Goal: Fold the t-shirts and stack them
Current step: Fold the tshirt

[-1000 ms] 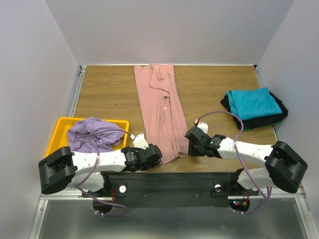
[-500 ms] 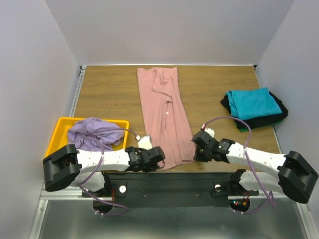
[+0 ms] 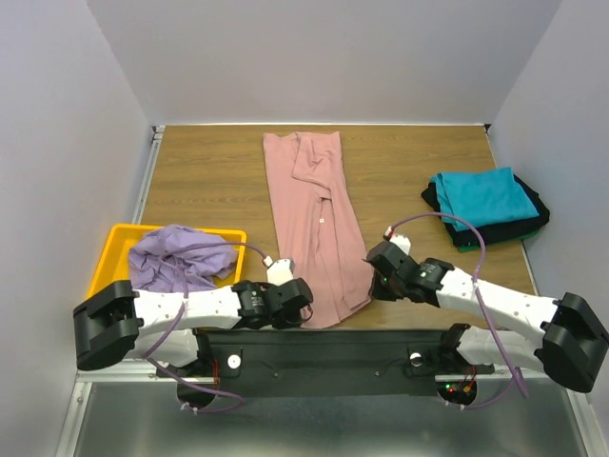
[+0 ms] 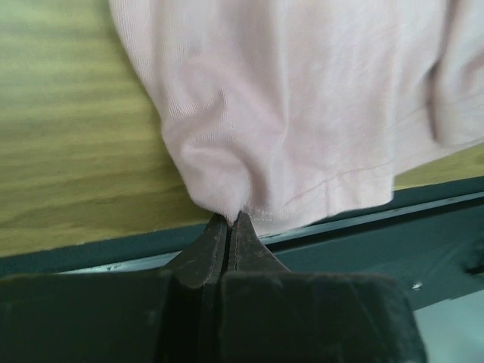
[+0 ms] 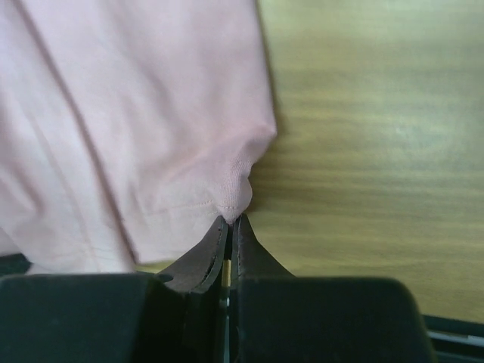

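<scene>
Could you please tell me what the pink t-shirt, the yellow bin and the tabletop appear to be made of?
The pink t-shirt looks like soft matte knit cloth, perhaps cotton jersey: fine texture and a stitched hem show. The yellow bin is probably plastic: smooth, even colour, moulded rim. The tabletop is wood or wood-look laminate: straight grain, slight sheen.

Jaws pinched tight on the hem corner of the pink t-shirt (image 4: 302, 113), at the wood surface's (image 4: 68, 151) near edge. Cloth bunches just above the pinch.
</scene>
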